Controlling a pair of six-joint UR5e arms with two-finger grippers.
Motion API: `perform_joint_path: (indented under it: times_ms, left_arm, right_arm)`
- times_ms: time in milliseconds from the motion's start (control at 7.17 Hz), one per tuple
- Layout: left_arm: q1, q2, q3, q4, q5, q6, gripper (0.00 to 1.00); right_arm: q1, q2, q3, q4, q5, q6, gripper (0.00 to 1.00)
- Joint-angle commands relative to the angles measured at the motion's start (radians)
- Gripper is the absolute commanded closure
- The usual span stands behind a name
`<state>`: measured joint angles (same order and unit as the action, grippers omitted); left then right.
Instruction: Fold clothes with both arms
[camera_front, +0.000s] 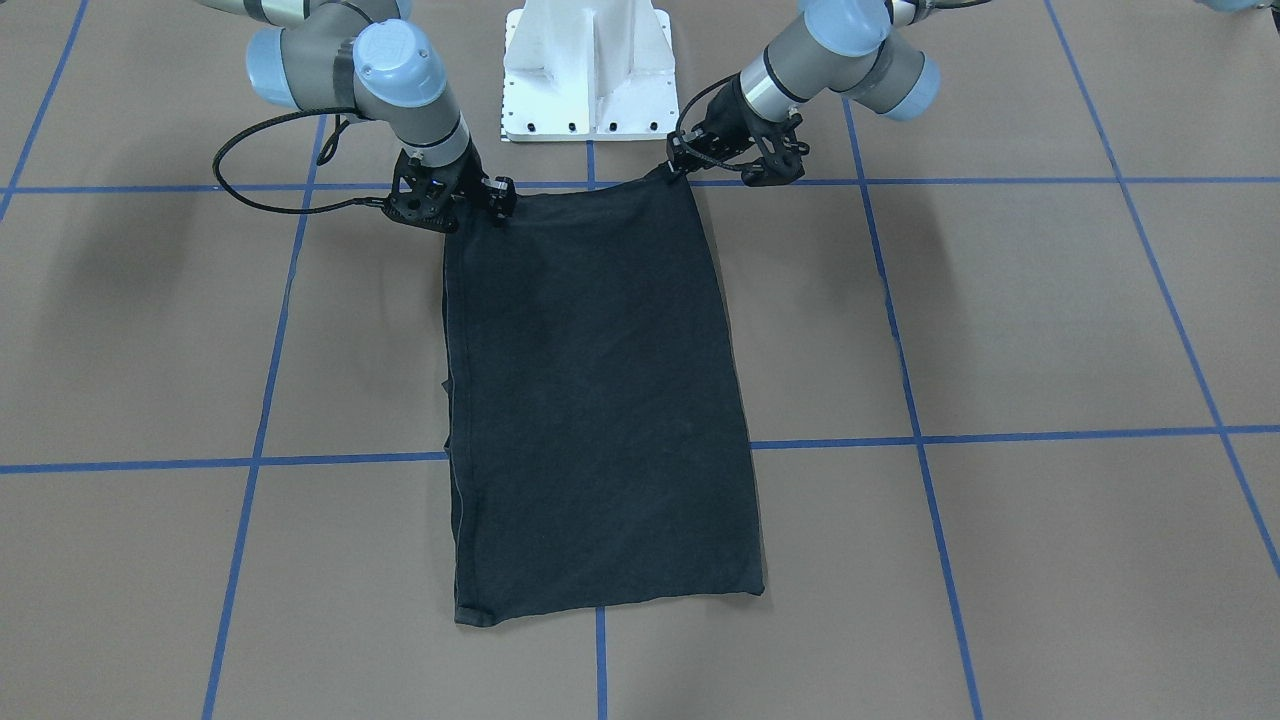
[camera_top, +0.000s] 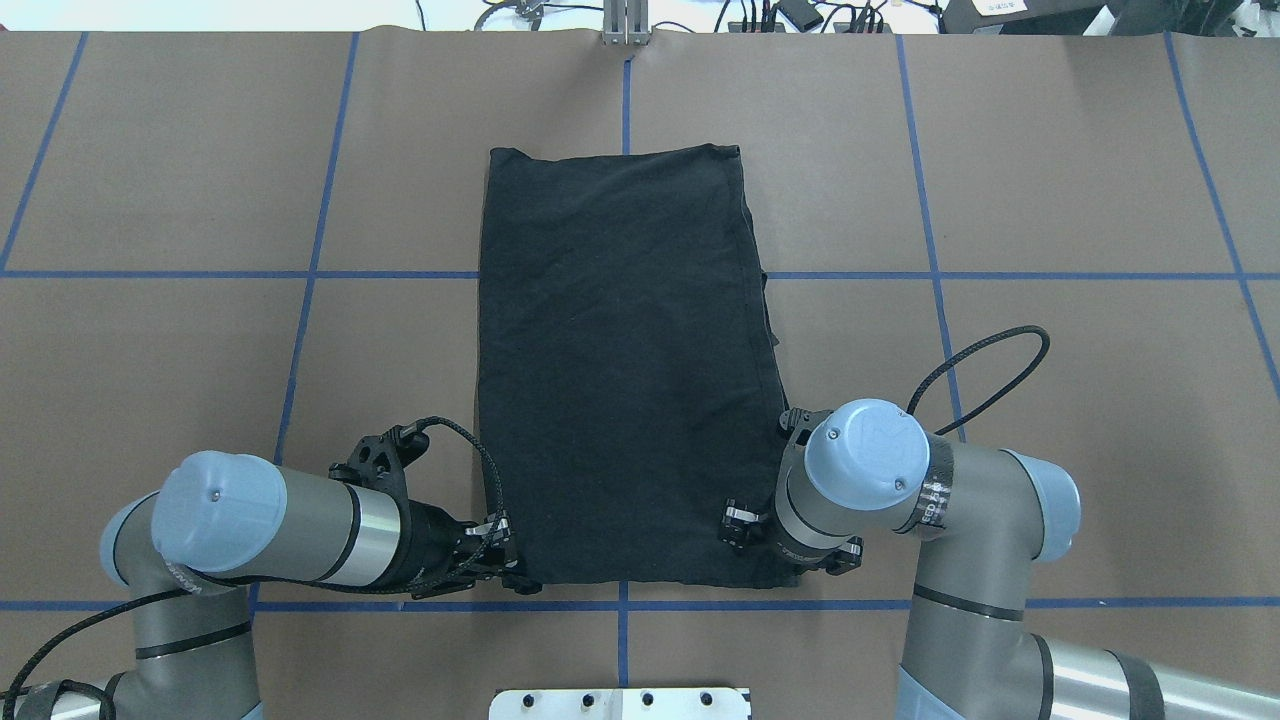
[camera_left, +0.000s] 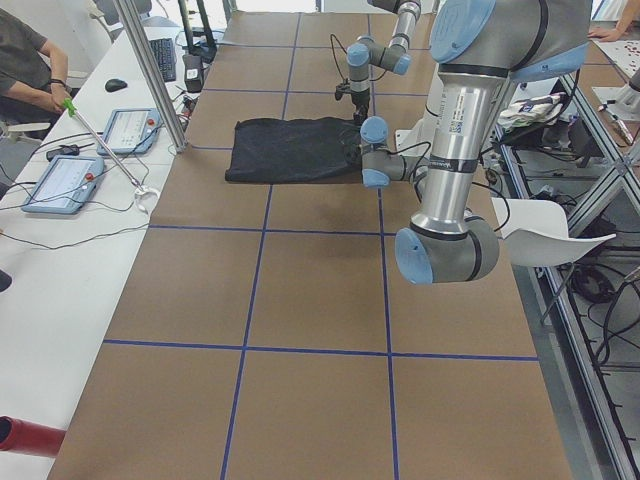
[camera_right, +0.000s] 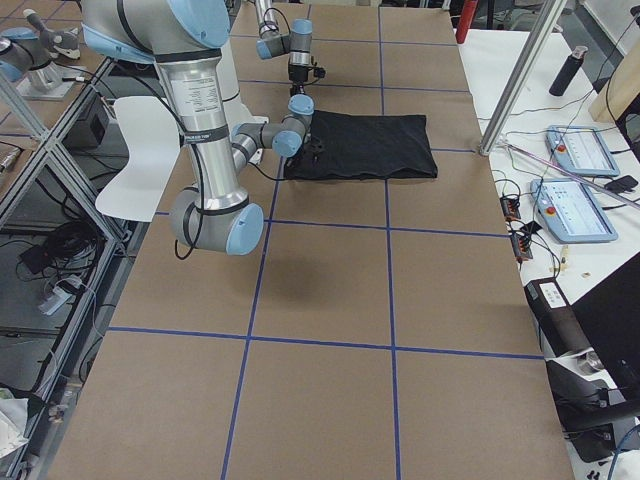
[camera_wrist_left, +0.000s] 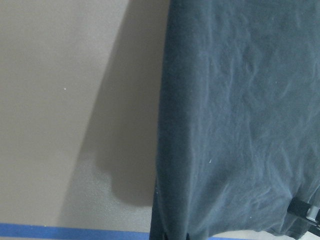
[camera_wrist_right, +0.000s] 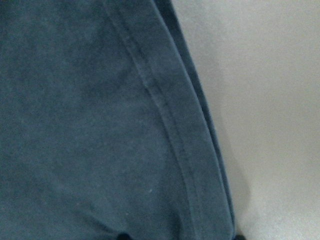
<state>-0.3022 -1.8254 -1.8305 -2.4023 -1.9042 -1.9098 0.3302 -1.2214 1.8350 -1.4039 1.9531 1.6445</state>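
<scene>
The left gripper (camera_front: 681, 166) is pinching, jaws narrow, the 7 o'clock corner of the shirt (camera_top: 620, 350) as seen from overhead. The right gripper (camera_front: 496, 200) is sitting at the 5 o'clock corner, still open and closing, not yet gripping. The black shirt is lying flat as a long rectangle mid-table (camera_top: 1050, 150), stretching toward 12 o'clock.

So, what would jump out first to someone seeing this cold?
The black T-shirt, folded into a long rectangle with no print showing, lies flat in the middle of the table. The left gripper and the right gripper sit at its two corners nearest the white base block. The left one grips the cloth; the right one doesn't yet.
</scene>
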Motion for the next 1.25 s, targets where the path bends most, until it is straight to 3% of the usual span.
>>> perform_joint_path:
  times_ms: [0, 558, 1116]
  left_arm:
    - [0.000, 0.000, -0.001, 0.000, -0.001, 0.000, 1.00]
    - [-0.002, 0.003, -0.004, 0.000, -0.001, 0.000, 1.00]
    - [-0.003, 0.003, -0.007, 0.000, -0.001, 0.000, 1.00]
  right_arm:
    - [0.001, 0.002, 0.000, 0.000, 0.000, 0.000, 0.64]
    - [0.001, 0.006, 0.009, 0.003, -0.011, 0.012, 1.00]
    - [0.003, 0.020, 0.003, 0.003, -0.008, 0.014, 1.00]
